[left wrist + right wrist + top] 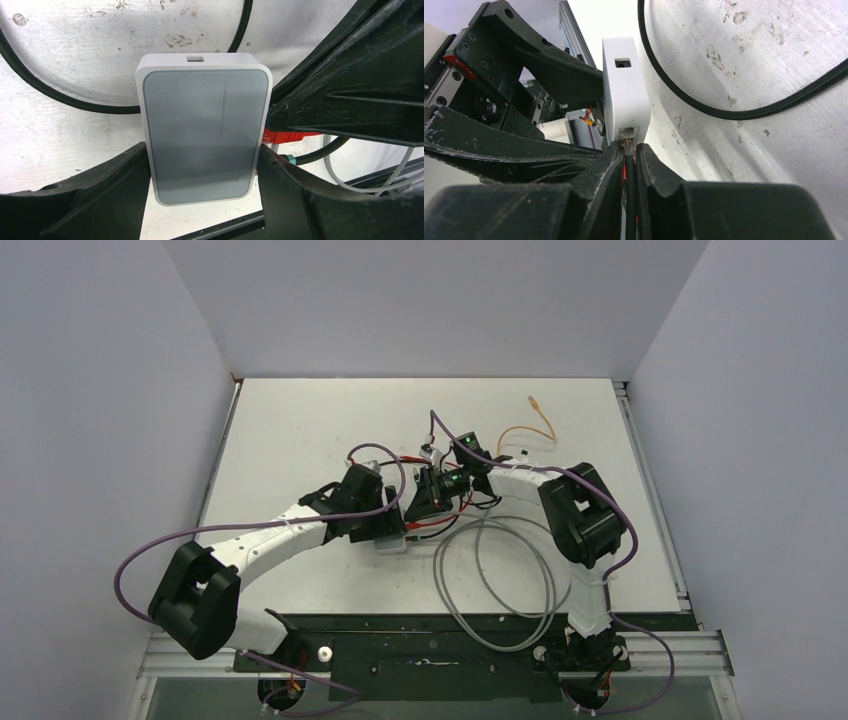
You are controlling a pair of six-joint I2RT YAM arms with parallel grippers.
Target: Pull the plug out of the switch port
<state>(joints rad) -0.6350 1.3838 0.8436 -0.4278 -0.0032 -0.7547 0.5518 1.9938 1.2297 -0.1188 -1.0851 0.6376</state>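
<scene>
switch (205, 135): flat pale grey-blue box with a white rim and rounded corners. It is held up above the white table (300, 440), near the middle and towards the near edge, between the two arms.

left gripper (202, 152): comes in from the left and is set over the switch. One black finger is pressed against each long side of the box, clamping it.

plug (286, 136): red, at the socket edge on the right side of the switch, touching the box. How deep it sits cannot be told.

right gripper (630, 160): reaches in from the right. Its jaws are pressed together on the plug, just beside the socket edge.

black cable (60, 95): curves across the table around the far end of the switch.

grey cable (495, 590): loose loops on the table near the right arm's base.

orange cable (525, 430): thin, at the far right of the table, well apart from the switch.
</scene>
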